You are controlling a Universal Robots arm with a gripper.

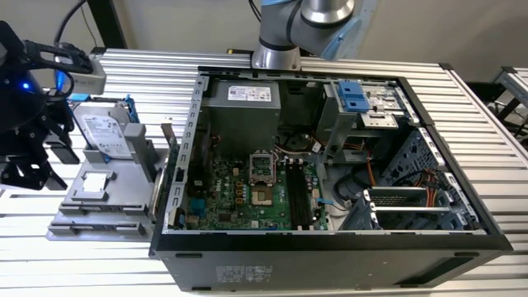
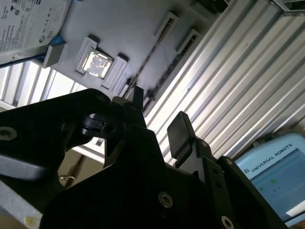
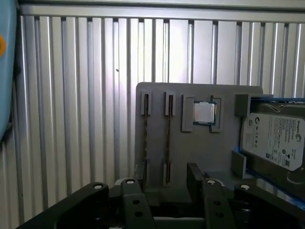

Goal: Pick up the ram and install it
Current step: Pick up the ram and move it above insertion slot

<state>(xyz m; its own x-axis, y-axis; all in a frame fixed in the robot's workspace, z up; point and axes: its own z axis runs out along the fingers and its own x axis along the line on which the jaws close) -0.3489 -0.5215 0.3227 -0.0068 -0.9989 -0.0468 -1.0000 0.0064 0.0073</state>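
Two ram sticks stand on edge in the slots of a grey holder (image 1: 123,192) at the exterior view's left, one ram (image 1: 103,210) beside the other (image 1: 95,230). In the first wrist view they show as thin dark lines, one ram (image 3: 167,138) running between my fingertips and the other (image 3: 145,138) just beside it. In the second wrist view a ram (image 2: 147,57) shows edge-on beyond the fingers. My black gripper (image 1: 29,173) (image 3: 166,175) (image 2: 159,114) hovers at the holder's end, open and holding nothing.
The holder also carries a silver hard drive (image 1: 107,130) (image 3: 274,138) and a processor chip (image 1: 95,181) (image 3: 205,112). The open computer case (image 1: 330,247) stands to the exterior view's right, with long black motherboard slots (image 1: 298,198) inside. A pendant (image 2: 271,176) lies on the ribbed metal table (image 3: 71,95).
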